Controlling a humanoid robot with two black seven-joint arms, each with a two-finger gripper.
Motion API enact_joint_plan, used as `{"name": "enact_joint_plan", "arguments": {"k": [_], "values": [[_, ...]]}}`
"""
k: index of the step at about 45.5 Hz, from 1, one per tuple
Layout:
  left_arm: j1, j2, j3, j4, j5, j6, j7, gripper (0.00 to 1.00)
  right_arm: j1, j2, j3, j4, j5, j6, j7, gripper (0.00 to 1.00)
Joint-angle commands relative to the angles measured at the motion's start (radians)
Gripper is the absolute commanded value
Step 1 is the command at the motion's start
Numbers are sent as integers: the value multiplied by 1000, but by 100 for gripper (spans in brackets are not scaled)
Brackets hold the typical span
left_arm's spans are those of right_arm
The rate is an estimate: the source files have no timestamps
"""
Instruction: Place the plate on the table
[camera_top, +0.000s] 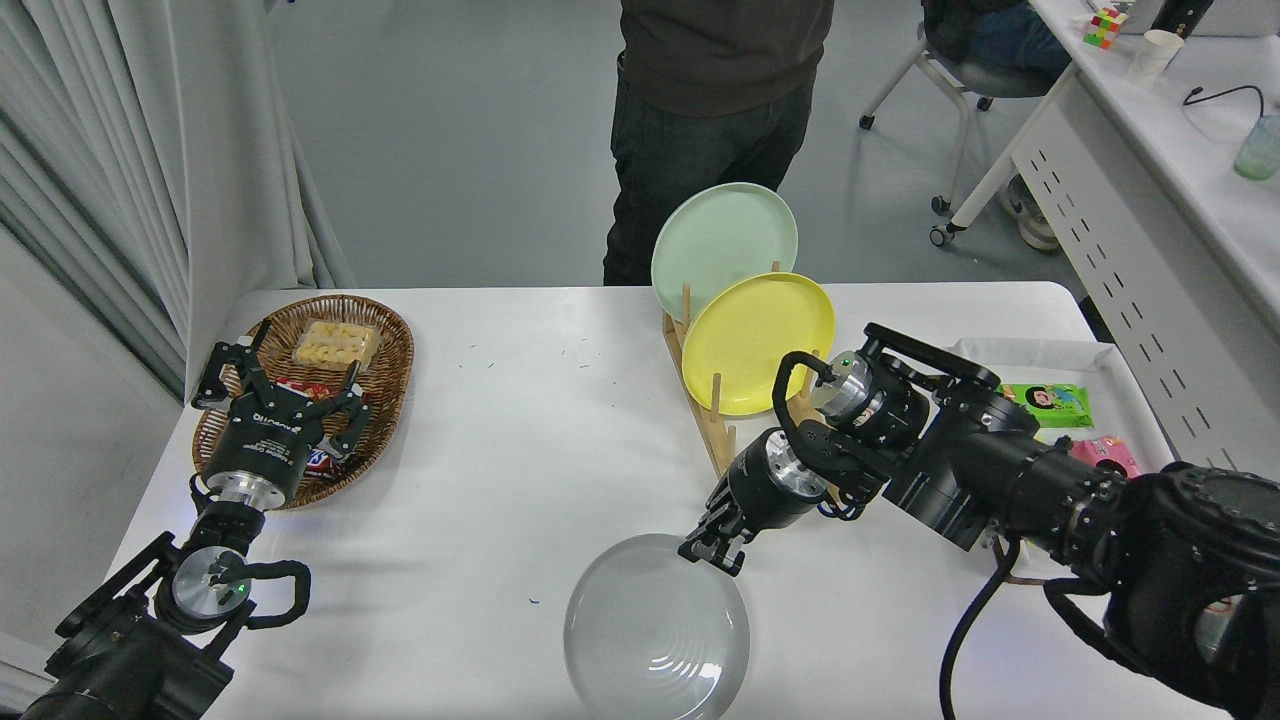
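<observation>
The gray plate lies near the white tabletop's front edge, bare surface to its left. The right gripper, arm reaching in low from the right, has its jaws pinching the plate's far rim. The left gripper rests, jaws spread, over the wicker basket.

You see a glossy, smooth gray plate on the matt white tabletop. At its left edge, the basket is rough woven wicker; the rack is wood.
</observation>
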Motion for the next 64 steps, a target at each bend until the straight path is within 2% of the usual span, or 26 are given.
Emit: {"name": "enact_joint_plan", "arguments": {"k": [1, 16, 46, 47, 49, 54, 57, 59, 60, 62, 63, 64], "values": [[0, 0, 0, 0, 0, 0, 0, 98, -22, 0, 36, -15, -11, 2, -1, 0], [0, 0, 0, 0, 0, 0, 0, 98, -24, 0, 100, -89, -16, 44, -1, 0], [0, 0, 0, 0, 0, 0, 0, 98, -32, 0, 99, -98, -57, 79, -1, 0], [0, 0, 0, 0, 0, 0, 0, 98, -32, 0, 99, -98, -57, 81, -1, 3], [0, 0, 0, 0, 0, 0, 0, 98, -32, 0, 99, -98, -57, 85, -1, 16], [0, 0, 0, 0, 0, 0, 0, 98, -32, 0, 99, -98, -57, 97, -1, 20], [0, 0, 0, 0, 0, 0, 0, 98, -33, 0, 99, -98, -57, 101, -1, 29], [0, 0, 0, 0, 0, 0, 0, 98, -33, 0, 99, -98, -57, 102, -1, 48], [0, 0, 0, 0, 0, 0, 0, 98, -33, 0, 99, -98, -57, 107, -1, 60], [0, 0, 0, 0, 0, 0, 0, 98, -35, 0, 99, -98, -57, 122, -1, 91], [0, 0, 0, 0, 0, 0, 0, 98, -35, 0, 99, -98, -57, 131, -1, 100], [0, 0, 0, 0, 0, 0, 0, 98, -35, 0, 99, -98, -57, 142, -1, 100]]}}
